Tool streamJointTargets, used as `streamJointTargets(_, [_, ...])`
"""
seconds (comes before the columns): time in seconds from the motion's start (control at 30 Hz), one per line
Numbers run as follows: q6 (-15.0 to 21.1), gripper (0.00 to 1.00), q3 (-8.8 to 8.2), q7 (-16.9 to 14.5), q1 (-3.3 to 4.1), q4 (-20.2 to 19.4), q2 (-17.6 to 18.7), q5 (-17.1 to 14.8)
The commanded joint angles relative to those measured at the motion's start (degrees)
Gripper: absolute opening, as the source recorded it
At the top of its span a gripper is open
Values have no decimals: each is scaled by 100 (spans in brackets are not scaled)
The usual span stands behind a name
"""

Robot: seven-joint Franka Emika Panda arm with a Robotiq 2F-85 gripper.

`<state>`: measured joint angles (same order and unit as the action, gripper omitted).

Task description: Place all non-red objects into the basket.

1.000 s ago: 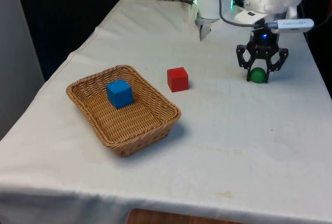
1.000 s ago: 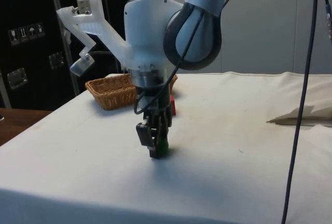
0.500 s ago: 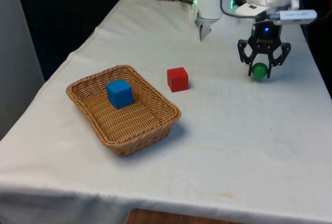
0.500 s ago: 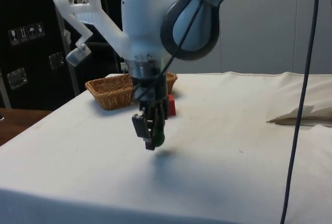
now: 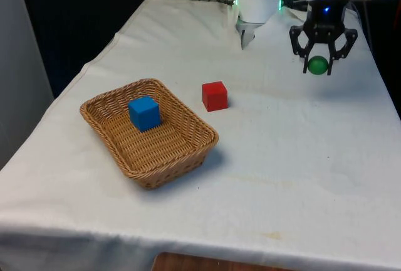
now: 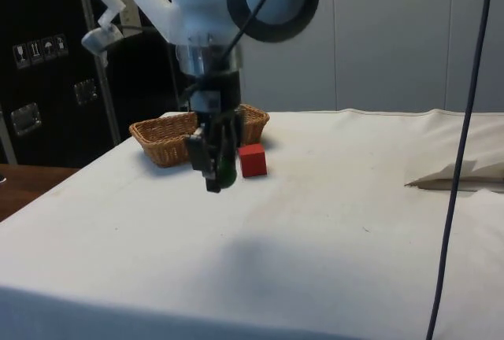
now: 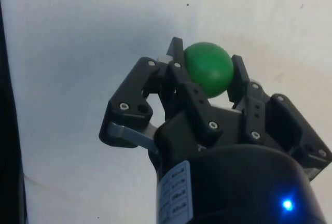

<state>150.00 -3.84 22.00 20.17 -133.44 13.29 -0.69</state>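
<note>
The table [image 5: 301,177] is the biggest thing here, and a white cloth covers all of it. The cloth has a few faint marks and soft folds.

Next in size is the basket [image 5: 188,152]. It is brown and woven, and it sits on the cloth toward the front view's left. In the side view the basket [image 6: 157,139] is far back on the table.

The gripper [image 5: 321,58] is black and hangs in the air over the far part of the table, toward the front view's right. It is well apart from the basket. Its two fingers are squeezed onto a green ball, one on each side. In the side view the gripper [image 6: 216,175] is up off the cloth, and a soft shadow lies on the cloth below it.

A blue cube [image 5: 144,113] sits inside the basket, near its far end.

A red cube [image 5: 215,95] rests on the cloth just beside the basket, between the basket and the gripper.

The green ball [image 5: 318,65] is the smallest thing. It is round and smooth, it is held up in the air, and it does not touch the table. The wrist view shows the green ball [image 7: 208,69] tight between the fingers [image 7: 174,66].
</note>
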Motion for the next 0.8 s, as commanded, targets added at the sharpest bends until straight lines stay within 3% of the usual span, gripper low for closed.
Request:
streamJointTargets(0.0, [-97, 0, -11, -34, -17, 29, -52, 6])
streamJointTargets(0.07, [-52, 0, -11, -11, -6, 29, -34, 0])
streamJointTargets(0.33, [-710, 0, -212, -321, -92, 401, -315, -46])
streamJointTargets(0.37, [-630, 0, -218, -258, -63, 372, -281, 0])
streamJointTargets(0.4, [-768, 0, -235, -355, -97, 435, -332, -52])
streamJointTargets(0.67, [-1134, 0, -458, -613, -132, 682, -493, -86])
streamJointTargets(0.73, [-1100, 0, -498, -561, -103, 693, -481, -11])
streamJointTargets(0.77, [-1180, 0, -504, -670, -138, 716, -527, -92])
